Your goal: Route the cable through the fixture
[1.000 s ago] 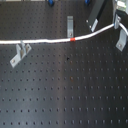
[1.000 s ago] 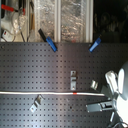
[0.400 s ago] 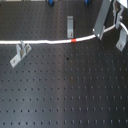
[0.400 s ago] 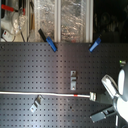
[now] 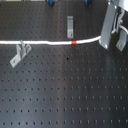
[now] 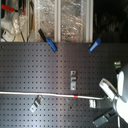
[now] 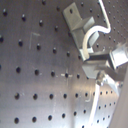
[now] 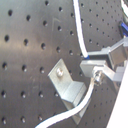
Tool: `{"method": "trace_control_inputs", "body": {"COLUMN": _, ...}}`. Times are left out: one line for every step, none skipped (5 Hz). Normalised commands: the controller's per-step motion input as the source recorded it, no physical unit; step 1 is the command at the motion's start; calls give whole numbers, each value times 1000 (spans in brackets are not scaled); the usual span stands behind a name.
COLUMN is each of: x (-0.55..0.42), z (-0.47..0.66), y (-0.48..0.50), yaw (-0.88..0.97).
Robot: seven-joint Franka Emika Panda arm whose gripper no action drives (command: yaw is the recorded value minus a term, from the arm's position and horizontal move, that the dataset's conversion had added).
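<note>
The cable (image 5: 45, 43) is a thin white cord lying across the black pegboard from the first exterior view's left edge, with its red band (image 5: 74, 42) near the middle. It also shows in the second exterior view (image 6: 40, 93). My gripper (image 5: 105, 40) is shut on its right part and holds it just above the board, beside a metal bracket fixture (image 5: 120, 41). In the first wrist view the cable (image 7: 93, 33) curls from the fingers (image 7: 102, 58) past that bracket (image 7: 76, 20). In the second wrist view the cable (image 8: 80, 35) runs past the bracket (image 8: 65, 84).
Two more metal brackets stand on the board: one by the cable at the first exterior view's left (image 5: 19, 54) and one behind the red band (image 5: 70, 26). Two blue clamps (image 6: 50, 43) (image 6: 96, 44) sit at the board's edge in the second exterior view, with clutter beyond.
My gripper has turned in the first exterior view with the cable in it, beside the right bracket. The cable's right part now lies lower and flatter.
</note>
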Motion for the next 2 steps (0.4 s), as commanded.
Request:
{"method": "trace_control_inputs", "body": {"x": -12, "z": 0, "y": -16, "yaw": 0}}
{"method": "trace_control_inputs", "body": {"x": -41, "z": 264, "y": -47, "yaw": -206}}
